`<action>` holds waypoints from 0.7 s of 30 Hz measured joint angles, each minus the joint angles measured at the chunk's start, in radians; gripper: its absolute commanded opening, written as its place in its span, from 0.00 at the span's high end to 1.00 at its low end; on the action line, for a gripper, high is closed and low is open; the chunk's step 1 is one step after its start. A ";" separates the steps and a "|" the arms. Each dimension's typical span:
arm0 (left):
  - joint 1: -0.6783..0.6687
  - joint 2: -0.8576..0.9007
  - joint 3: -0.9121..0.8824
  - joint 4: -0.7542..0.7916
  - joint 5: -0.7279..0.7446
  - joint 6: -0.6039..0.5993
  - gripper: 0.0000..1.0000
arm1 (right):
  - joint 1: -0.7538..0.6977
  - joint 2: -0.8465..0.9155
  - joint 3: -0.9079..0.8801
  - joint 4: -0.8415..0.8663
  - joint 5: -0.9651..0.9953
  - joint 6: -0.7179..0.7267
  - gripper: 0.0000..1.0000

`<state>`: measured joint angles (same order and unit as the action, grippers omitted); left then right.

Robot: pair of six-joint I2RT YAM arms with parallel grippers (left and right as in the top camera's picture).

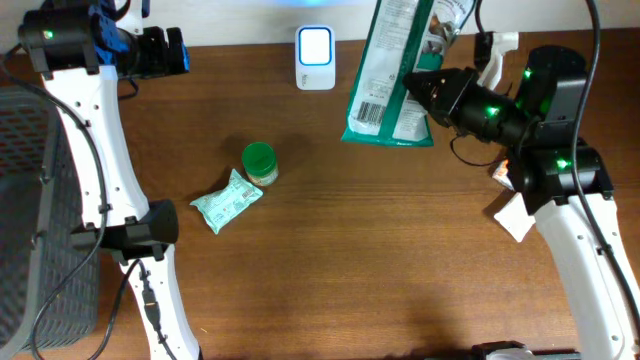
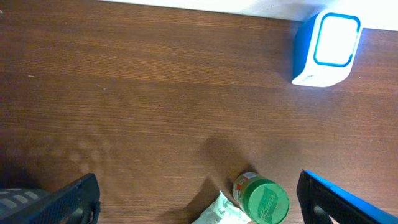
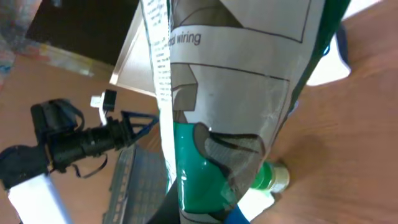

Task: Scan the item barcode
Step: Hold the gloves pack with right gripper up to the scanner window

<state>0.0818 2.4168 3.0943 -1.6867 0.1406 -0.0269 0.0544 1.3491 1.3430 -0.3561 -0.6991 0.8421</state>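
Pouch (image 1: 392,70): green and white, pinched in my right gripper (image 1: 418,92) and hanging in the air, well off the table (image 1: 400,260).
Right fingers: clenched on the pouch's edge. On my wrist camera its printed face (image 3: 230,93) fills the view just ahead of them.
Barcode (image 1: 371,112): white patch on the pouch's lower corner, on the far side from my right fingers, turned up toward the overhead camera.
Scanner (image 1: 314,57): white-and-blue box on the table, beyond the pouch from my right fingers, near it but apart.
Left gripper (image 1: 186,52): released, fingers (image 2: 69,200) spread wide above bare wood.
Bottle (image 2: 263,199): green-capped, on the table just ahead of my left fingers.
Packet (image 1: 227,201): pale green, just beside the bottle.
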 measured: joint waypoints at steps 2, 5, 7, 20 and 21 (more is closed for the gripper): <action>-0.001 0.000 0.000 0.000 0.000 0.000 0.01 | 0.053 0.000 0.029 -0.002 0.146 -0.089 0.96; -0.001 0.000 0.000 -0.001 0.000 0.000 0.01 | 0.219 0.065 0.054 0.090 0.478 -0.282 0.96; -0.001 0.000 0.000 0.000 0.000 0.000 0.01 | 0.274 0.176 0.088 0.241 0.635 -0.389 0.96; -0.001 0.002 0.000 -0.001 -0.003 0.000 0.01 | 0.379 0.972 0.518 0.851 0.893 -1.487 0.95; -0.001 0.002 0.000 -0.001 -0.003 0.000 0.01 | 0.378 0.996 0.518 0.871 0.891 -1.550 0.96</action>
<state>0.0807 2.4184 3.0940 -1.6875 0.1375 -0.0269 0.4328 2.3451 1.8606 0.5144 0.1921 -0.7078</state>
